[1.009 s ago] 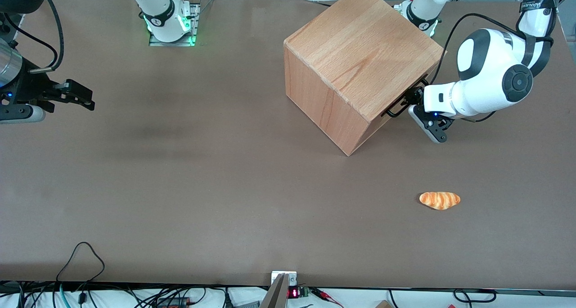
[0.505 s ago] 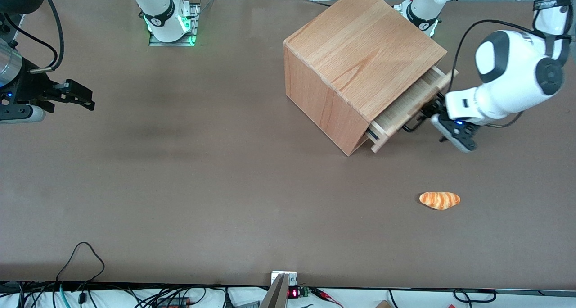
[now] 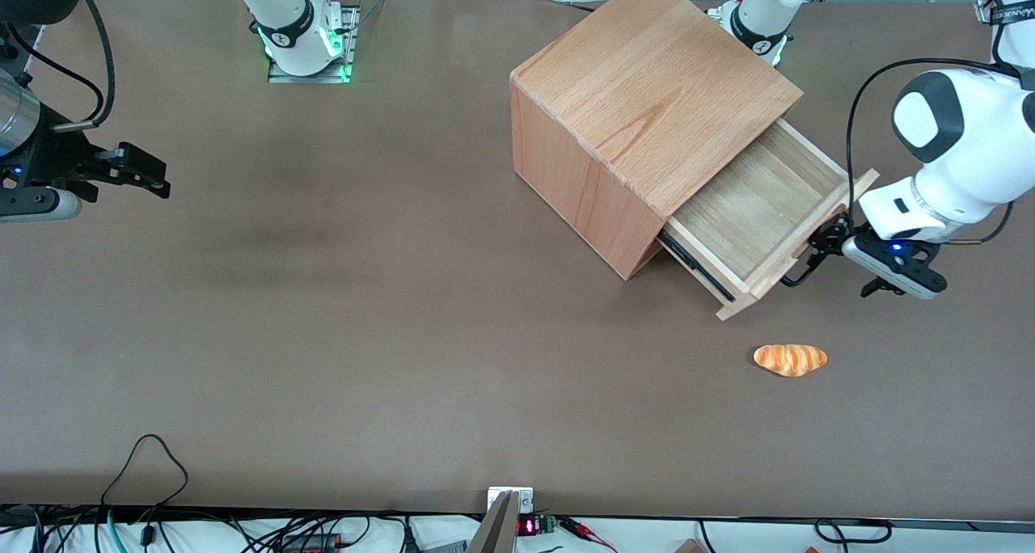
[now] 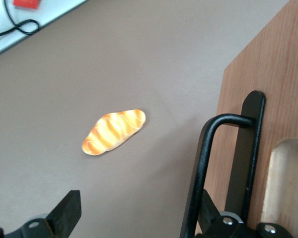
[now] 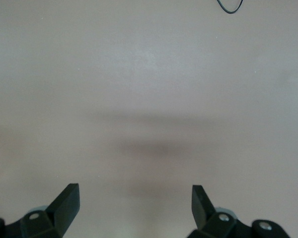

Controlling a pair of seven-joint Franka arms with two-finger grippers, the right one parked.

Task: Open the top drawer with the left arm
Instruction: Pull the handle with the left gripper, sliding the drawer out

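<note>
The top drawer (image 3: 756,209) stands pulled well out of the beech cabinet (image 3: 647,84), and its inside is bare. Its black bar handle (image 3: 799,272) is on the wooden front (image 4: 268,94). The left arm's gripper (image 3: 826,242) is at the handle, in front of the drawer. In the left wrist view the gripper (image 4: 139,210) is open, with the fingers wide apart. One finger (image 4: 211,213) sits between the handle bar (image 4: 203,158) and the drawer front; the other finger (image 4: 69,210) is out over the table.
An orange bread roll (image 3: 790,359) lies on the brown table, nearer the front camera than the open drawer; it also shows in the left wrist view (image 4: 113,132). Cables hang along the table's front edge (image 3: 145,472).
The drawer has slid from shut to well out of the cabinet. The left gripper moved with the handle, away from the cabinet and nearer the front camera.
</note>
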